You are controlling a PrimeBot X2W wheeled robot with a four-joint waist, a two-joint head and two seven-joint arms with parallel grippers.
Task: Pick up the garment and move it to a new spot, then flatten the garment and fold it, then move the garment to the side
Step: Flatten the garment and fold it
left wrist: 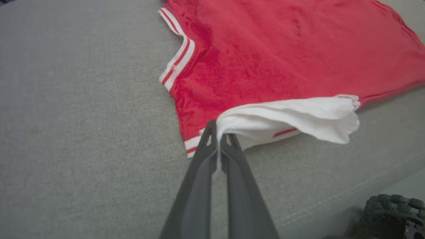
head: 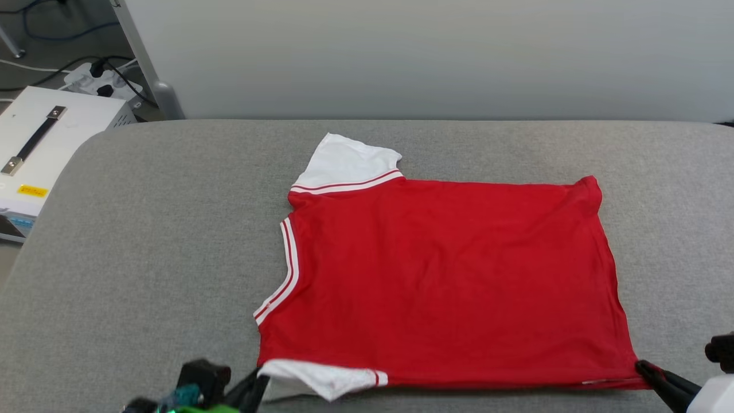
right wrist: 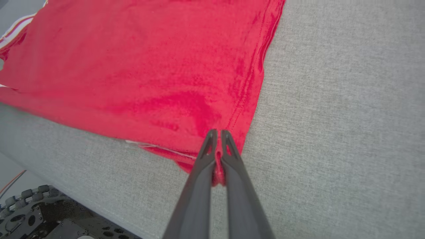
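Head view is showing the shirt (head: 447,275) lying flat on the cushion (head: 143,258). The left gripper (head: 257,380), seven o'clock, is pinching its white sleeve (head: 324,378). The right gripper (head: 643,367), four o'clock, is pinching its corner. Folding seems next: lifting both toward twelve o'clock.

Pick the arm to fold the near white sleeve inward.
Left, probably: the left tool pinches that sleeve; the right tool is clamped on the shirt's hem corner.

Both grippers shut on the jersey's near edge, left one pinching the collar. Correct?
No: the left gripper pinches the white sleeve, not the collar, as the left wrist view shows. The right gripper is likewise shut on the near edge of the garment.
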